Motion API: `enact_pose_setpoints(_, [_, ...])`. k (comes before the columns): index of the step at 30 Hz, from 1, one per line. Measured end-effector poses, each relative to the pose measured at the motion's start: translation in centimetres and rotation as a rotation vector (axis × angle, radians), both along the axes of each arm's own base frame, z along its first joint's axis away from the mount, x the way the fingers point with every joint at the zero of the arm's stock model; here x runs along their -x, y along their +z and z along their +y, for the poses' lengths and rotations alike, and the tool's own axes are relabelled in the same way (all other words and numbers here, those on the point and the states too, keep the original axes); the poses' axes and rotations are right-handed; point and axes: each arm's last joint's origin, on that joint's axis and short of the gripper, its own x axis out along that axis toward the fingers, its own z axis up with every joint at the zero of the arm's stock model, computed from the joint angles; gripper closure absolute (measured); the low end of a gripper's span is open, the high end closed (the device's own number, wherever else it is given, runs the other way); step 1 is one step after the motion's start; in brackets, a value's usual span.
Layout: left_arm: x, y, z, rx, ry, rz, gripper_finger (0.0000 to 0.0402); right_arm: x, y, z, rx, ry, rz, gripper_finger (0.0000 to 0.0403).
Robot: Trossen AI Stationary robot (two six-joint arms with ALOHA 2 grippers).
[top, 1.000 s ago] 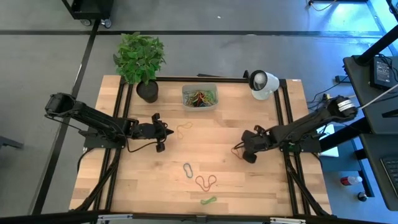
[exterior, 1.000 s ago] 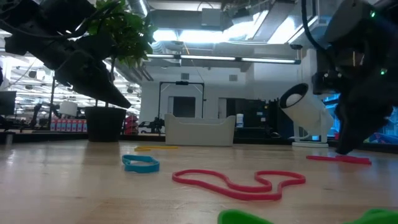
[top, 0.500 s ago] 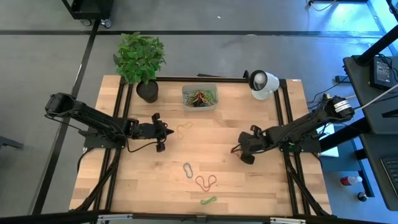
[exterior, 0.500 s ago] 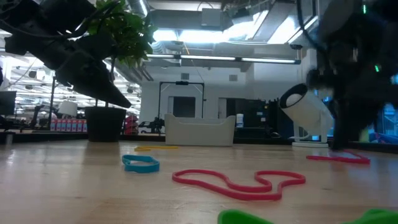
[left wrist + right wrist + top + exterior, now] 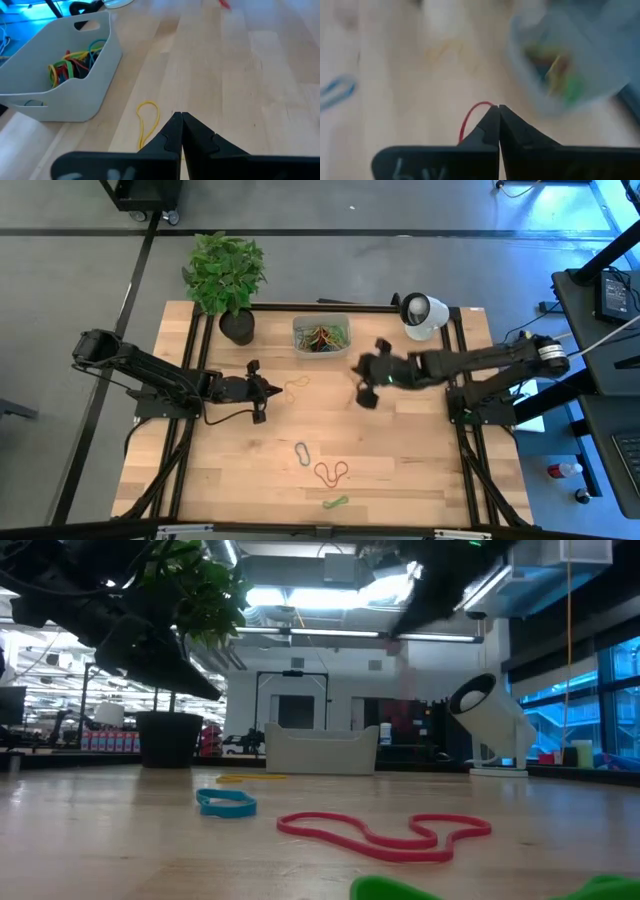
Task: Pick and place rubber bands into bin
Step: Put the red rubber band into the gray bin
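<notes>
Rubber bands fill the bin (image 5: pixel 321 337) at twelve o'clock in the high view; the right gripper (image 5: pixel 362 387) hangs at its four o'clock. Low view: a red band (image 5: pixel 385 834) lies on the table (image 5: pixel 120 840). Left wrist view: the left gripper (image 5: pixel 180 120) is clenched, empty, beside a yellow band (image 5: pixel 148 122). Right wrist view: the right gripper pinches a red loop (image 5: pixel 471 117).

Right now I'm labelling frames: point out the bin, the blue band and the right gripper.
bin (image 5: pixel 321 346), high view, front rim.
blue band (image 5: pixel 227 803), low view, loop's middle.
right gripper (image 5: pixel 494 116), right wrist view, shut fingertips.
</notes>
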Motion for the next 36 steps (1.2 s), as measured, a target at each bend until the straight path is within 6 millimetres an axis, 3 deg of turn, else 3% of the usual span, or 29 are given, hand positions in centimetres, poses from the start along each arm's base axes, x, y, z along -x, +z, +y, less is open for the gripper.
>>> enact_pose_setpoints(4, [0.0,0.0,0.0,-0.011,-0.006,0.006,0.04,-2.8,2.6,-2.9,0.123,0.002,-0.033,0.0402])
enact_pose_setpoints(9, [0.0,0.0,0.0,-0.012,-0.007,0.008,0.0397,-7.6,3.4,-7.0,0.257,-0.003,-0.012,0.0402])
enact_pose_setpoints(14, [0.0,0.0,0.0,-0.011,-0.009,0.008,0.04,-11.9,1.7,-11.5,0.288,-0.026,0.031,0.0403])
enact_pose_setpoints(19, [0.0,-0.1,0.0,-0.011,-0.011,0.015,0.0397,-14.9,-2.6,-15.0,0.266,-0.071,0.118,0.0403])
enact_pose_setpoints(27, [0.1,-0.1,0.0,-0.009,-0.012,0.016,0.04,-16.5,-9.3,-16.9,0.103,-0.051,0.2,0.0381])
enact_pose_setpoints(36, [0.1,-0.1,0.0,-0.007,-0.012,0.016,0.0397,-16.0,-9.5,-17.6,0.01,-0.058,0.191,0.0309])
